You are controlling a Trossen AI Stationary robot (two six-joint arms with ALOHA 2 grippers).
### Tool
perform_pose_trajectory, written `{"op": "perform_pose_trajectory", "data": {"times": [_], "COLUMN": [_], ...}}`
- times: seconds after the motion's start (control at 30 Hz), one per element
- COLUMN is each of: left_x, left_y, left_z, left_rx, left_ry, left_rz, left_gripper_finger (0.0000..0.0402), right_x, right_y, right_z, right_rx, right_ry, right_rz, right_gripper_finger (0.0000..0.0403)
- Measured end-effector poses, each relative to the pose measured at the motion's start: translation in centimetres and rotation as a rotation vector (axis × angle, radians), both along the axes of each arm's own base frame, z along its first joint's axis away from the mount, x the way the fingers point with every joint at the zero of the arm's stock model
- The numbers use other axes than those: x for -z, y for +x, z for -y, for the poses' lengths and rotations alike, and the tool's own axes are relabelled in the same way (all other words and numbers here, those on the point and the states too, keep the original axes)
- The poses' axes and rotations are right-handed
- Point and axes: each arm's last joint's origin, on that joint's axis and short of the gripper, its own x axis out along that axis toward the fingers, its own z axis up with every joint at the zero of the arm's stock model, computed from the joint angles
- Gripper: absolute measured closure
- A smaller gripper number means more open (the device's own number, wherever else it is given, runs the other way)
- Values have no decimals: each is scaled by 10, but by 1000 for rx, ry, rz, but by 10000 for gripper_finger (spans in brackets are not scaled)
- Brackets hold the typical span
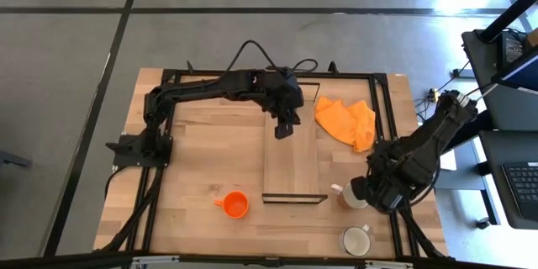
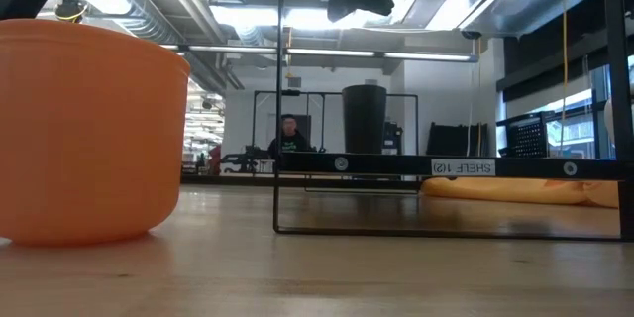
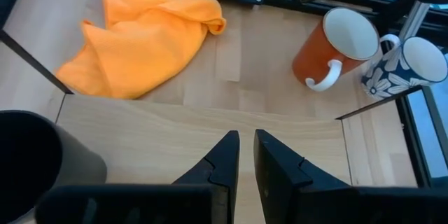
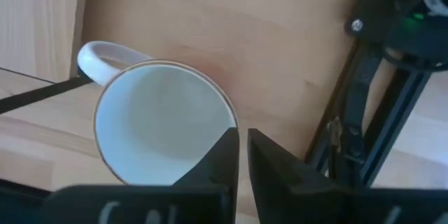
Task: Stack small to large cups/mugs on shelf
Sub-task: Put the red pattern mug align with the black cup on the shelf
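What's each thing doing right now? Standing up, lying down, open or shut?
Orange cup: upright, on table.
Tumbler: upright, on shelf.
Mug by shelf: upright, on table.
Other mug: upright, on table.
Cloth: crumpled.
Left end effector: shut, empty.
Right end effector: shut, empty.

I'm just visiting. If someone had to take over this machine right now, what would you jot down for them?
Left gripper: shut, empty, above the far end of the shelf, beside the black tumbler standing there.
Right gripper: over a red-brown mug on the table by the shelf's near right corner.
Orange cup and blue flowered mug: on the table.
Done: tumbler on shelf. Left: the other three cups.
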Motion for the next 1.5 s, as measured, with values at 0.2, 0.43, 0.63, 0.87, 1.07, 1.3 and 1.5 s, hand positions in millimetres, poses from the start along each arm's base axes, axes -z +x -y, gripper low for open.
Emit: {"op": "perform_pose_trajectory", "data": {"times": [0.2, 0.43, 0.63, 0.87, 1.07, 1.3, 1.5], "left_x": [0, 0, 0, 0, 0, 1, 1], "left_y": [-1, -1, -1, -1, -1, -1, -1], "left_z": [-6, -6, -6, -6, -6, -6, -8], "left_rx": [-14, -15, -16, -16, -14, -10, -7], "left_ry": [-1, -2, -3, -3, -1, 4, 14], "left_rz": [-1, -2, -2, -2, -2, -2, 0], "left_gripper_finger": [363, 363, 363, 363, 363, 363, 363], "right_x": [6, 11, 18, 27, 32, 34, 34], "right_y": [4, 10, 13, 18, 20, 24, 27], "right_z": [-4, -6, -10, -17, -22, -24, -25], "right_rx": [35, 53, 52, 58, 88, 121, 133], "right_ry": [10, -10, -40, -53, -12, 29, 44], "right_rz": [-54, -70, -95, -108, -165, -180, -159], "right_gripper_finger": [356, 274, 235, 246, 249, 249, 249]}}
